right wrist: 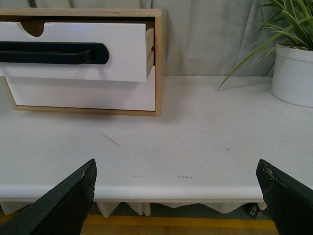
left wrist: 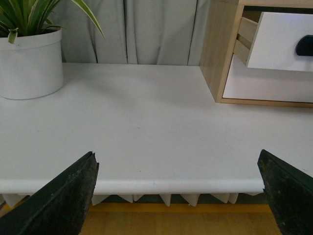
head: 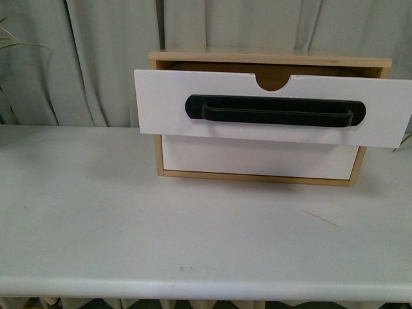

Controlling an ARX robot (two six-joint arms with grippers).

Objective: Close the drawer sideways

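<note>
The left claw (left wrist: 176, 157) and right claw (right wrist: 176, 165) gape wide, empty, apparently hovering above the near edge of the desk (head: 129, 225). Well ahead of both, the drawer (head: 161, 106) sticks out of its wooden cabinet (head: 257, 58), slightly askew.

A wide white table (head: 129, 219) with a rounded front edge fills the lower part of the front view. Behind it, pale grey curtains (head: 109, 58) hang in long folds and cover the whole back wall. A light-wood cabinet (head: 270, 58) stands on the table near the curtains. To each side stands a white pot with a striped green plant, one (left wrist: 29, 63) on the left and one (right wrist: 292, 73) on the right. Under the table edge hangs a white zigzag trim (left wrist: 166, 198), and below it a yellow-brown floor (left wrist: 171, 220) shows. The light is soft and even.
</note>
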